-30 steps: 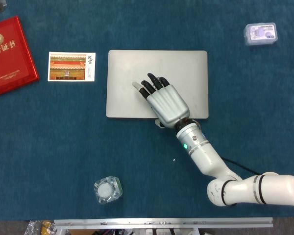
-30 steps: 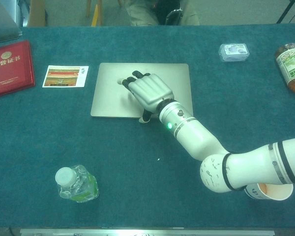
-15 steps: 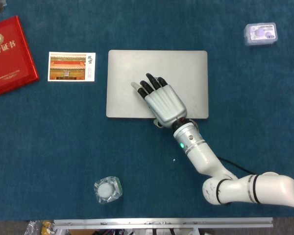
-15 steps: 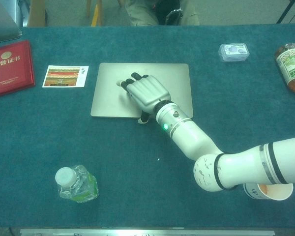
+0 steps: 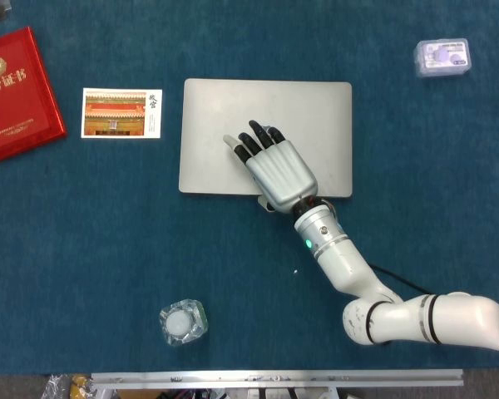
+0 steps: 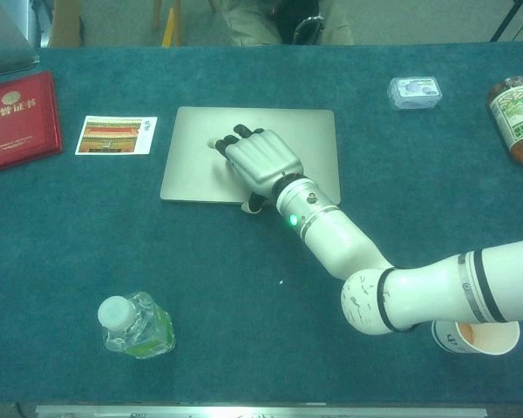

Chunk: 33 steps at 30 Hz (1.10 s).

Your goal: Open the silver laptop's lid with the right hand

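One right hand (image 5: 279, 169) lies flat on the silver laptop (image 5: 316, 116), fingers (image 5: 254, 141) extended (gripping nothing); pressing down could shove it across the desk (image 5: 108, 249) unopened.

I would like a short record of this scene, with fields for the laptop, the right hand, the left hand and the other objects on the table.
laptop: silver laptop, lid down, flat on the table
right hand: right hand rests on the lid, thumb at the near edge
left hand: not in view
other objects: red booklet, postcard, water bottle, small plastic box, brown bottle, paper cup
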Each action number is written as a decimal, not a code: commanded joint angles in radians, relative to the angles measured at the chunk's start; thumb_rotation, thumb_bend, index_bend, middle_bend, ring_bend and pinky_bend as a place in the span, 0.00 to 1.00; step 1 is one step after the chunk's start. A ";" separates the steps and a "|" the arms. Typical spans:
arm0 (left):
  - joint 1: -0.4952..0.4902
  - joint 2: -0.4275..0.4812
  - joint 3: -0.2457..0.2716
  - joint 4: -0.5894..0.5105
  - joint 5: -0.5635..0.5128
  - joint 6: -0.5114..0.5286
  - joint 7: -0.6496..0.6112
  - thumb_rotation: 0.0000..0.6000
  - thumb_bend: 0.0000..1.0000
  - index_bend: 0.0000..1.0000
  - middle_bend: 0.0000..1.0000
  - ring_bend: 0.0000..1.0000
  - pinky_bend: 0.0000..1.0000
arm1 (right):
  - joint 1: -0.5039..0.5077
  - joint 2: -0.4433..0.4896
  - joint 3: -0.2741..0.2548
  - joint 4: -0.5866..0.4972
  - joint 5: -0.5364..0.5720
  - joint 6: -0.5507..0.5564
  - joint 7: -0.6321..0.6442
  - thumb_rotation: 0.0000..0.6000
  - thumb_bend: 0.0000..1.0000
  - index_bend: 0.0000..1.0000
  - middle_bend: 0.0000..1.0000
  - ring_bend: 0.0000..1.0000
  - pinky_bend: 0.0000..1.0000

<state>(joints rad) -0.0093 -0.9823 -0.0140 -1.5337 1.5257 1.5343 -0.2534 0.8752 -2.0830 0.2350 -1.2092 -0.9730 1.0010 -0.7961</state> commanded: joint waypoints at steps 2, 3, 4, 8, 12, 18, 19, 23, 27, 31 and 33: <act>-0.001 -0.001 0.000 0.002 -0.001 -0.003 -0.001 1.00 0.42 0.19 0.14 0.05 0.07 | 0.000 0.002 -0.002 -0.001 -0.001 0.000 -0.001 1.00 0.20 0.12 0.18 0.05 0.19; -0.002 -0.001 0.000 0.003 -0.001 -0.004 -0.002 1.00 0.42 0.19 0.14 0.05 0.07 | 0.000 0.003 -0.002 -0.001 -0.001 0.000 -0.002 1.00 0.21 0.12 0.18 0.05 0.19; -0.002 -0.002 0.000 0.004 -0.001 -0.004 -0.003 1.00 0.42 0.19 0.14 0.05 0.07 | 0.000 0.003 -0.002 -0.001 -0.001 0.000 -0.002 1.00 0.22 0.12 0.18 0.05 0.19; -0.004 -0.006 0.000 0.010 -0.003 -0.009 -0.007 1.00 0.42 0.19 0.14 0.05 0.07 | 0.000 0.004 -0.004 -0.004 -0.005 0.001 -0.002 1.00 0.27 0.12 0.18 0.05 0.19; -0.007 -0.009 -0.001 0.020 -0.008 -0.016 -0.012 1.00 0.42 0.19 0.14 0.05 0.07 | 0.001 0.011 -0.002 -0.014 -0.016 0.012 -0.005 1.00 0.31 0.12 0.18 0.05 0.19; -0.014 -0.011 0.001 0.025 -0.016 -0.040 -0.009 1.00 0.42 0.20 0.14 0.05 0.07 | 0.008 0.028 0.009 -0.039 -0.026 0.026 -0.020 1.00 0.33 0.12 0.18 0.05 0.19; -0.016 -0.012 0.003 0.027 -0.016 -0.046 -0.009 1.00 0.42 0.21 0.14 0.05 0.07 | 0.010 0.030 0.011 -0.044 -0.027 0.027 -0.023 1.00 0.33 0.12 0.18 0.05 0.19; -0.028 -0.014 0.010 0.031 -0.016 -0.077 -0.019 1.00 0.42 0.23 0.16 0.06 0.07 | 0.018 0.042 0.020 -0.064 -0.031 0.035 -0.040 1.00 0.33 0.12 0.18 0.05 0.19; -0.039 -0.016 0.016 0.037 -0.006 -0.097 -0.024 1.00 0.42 0.23 0.16 0.06 0.07 | 0.026 0.055 0.029 -0.086 -0.033 0.046 -0.058 1.00 0.33 0.12 0.18 0.05 0.19; -0.052 -0.021 0.025 0.040 0.011 -0.114 -0.024 1.00 0.42 0.23 0.17 0.08 0.07 | 0.034 0.071 0.037 -0.111 -0.030 0.056 -0.080 1.00 0.33 0.12 0.18 0.05 0.19; -0.060 -0.024 0.030 0.040 0.021 -0.123 -0.021 1.00 0.42 0.23 0.18 0.09 0.07 | 0.035 0.080 0.038 -0.126 -0.029 0.062 -0.091 1.00 0.33 0.12 0.18 0.05 0.19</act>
<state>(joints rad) -0.0653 -1.0042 0.0129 -1.4942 1.5431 1.4150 -0.2760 0.9087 -2.0085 0.2715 -1.3273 -1.0030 1.0588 -0.8811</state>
